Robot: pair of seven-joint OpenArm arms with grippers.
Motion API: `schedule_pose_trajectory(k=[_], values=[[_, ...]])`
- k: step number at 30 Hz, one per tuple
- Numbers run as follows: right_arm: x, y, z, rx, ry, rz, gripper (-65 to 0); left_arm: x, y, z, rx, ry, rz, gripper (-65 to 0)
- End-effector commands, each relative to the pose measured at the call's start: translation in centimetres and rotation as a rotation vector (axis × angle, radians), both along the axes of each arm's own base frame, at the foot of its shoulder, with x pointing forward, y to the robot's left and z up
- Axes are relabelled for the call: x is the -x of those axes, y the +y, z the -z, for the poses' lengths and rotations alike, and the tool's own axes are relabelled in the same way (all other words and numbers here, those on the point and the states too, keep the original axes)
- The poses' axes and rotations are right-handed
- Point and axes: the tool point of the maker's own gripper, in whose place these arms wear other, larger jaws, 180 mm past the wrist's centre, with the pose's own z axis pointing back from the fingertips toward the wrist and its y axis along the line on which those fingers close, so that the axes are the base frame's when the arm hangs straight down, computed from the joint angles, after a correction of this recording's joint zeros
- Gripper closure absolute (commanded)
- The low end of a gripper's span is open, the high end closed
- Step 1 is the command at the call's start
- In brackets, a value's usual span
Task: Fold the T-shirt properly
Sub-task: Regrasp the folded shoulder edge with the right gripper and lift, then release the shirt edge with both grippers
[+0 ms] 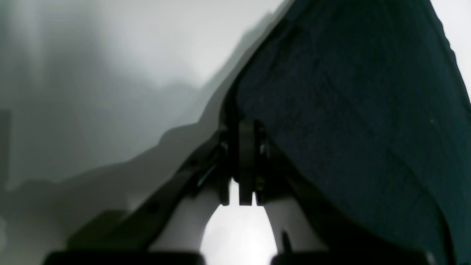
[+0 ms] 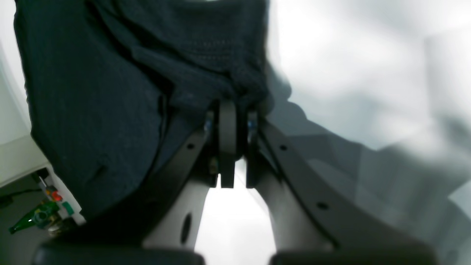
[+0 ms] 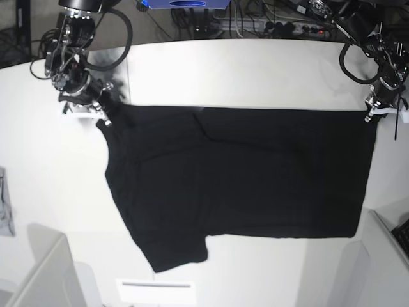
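- Left wrist view: the left gripper [image 1: 245, 165] is clenched on the edge of the T-shirt [image 1: 353, 117], its dark jaws pressed together with the cloth caught between them. The fabric is a matte black knit with a fine weave, rising from the jaws in a broad taut sheet that fills the right of the frame. Behind it lies the pale, smooth desk [image 1: 110, 73], blurred and crossed by soft grey shadows.

- Right wrist view: the right gripper [image 2: 228, 143] is likewise closed on the T-shirt [image 2: 110, 92], here bunched into thick folds just above the jaws, a stitched hem line showing across the gathered cloth. The black metal fingers [image 2: 294, 165] show small round holes. At lower left, a green bottle [image 2: 31, 219] lies on a dark floor below the white desk [image 2: 14, 158] edge.

- Base view: the T-shirt [image 3: 243, 179] is stretched between the two grippers over the white desk [image 3: 243, 70], plain black side up, its top edge drawn in a straight line from the right gripper [image 3: 96, 109] at upper left to the left gripper [image 3: 377, 109] at upper right. One sleeve [image 3: 172, 252] juts out at lower left. Cables [image 3: 255, 22] crowd the far edge.
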Motion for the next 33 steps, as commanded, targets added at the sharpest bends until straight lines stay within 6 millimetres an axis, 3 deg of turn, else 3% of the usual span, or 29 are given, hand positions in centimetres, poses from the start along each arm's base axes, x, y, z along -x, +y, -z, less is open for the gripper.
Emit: schedule_pose_trajectory(k=[1,11,20,29,33], values=[[-0.4,-0.4,-0.9,0.015,-0.031,-0.002,0.0,0.7,1.0,-0.4,-0.030,0.029,-0.001,0.0],[2.0,-0.6,-1.9,0.053,-0.032,-0.018,0.0,5.0,0.5,-2.1,-0.170,0.116,0.097,0.0],[4.9,-3.8,-2.2,0.091,0.008,0.052,0.0,8.3,-0.2,-0.6,-0.160,0.190,0.115,0.0],[7.6,-4.5,-1.5,0.091,0.070,0.065,0.0,9.4,-3.4,-1.6,-0.161,0.212,0.167,0.0],[8.7,-4.5,-2.0,0.111,0.074,0.055,0.0,9.6,-3.6,-1.8,-0.161,0.215,0.171,0.0]])
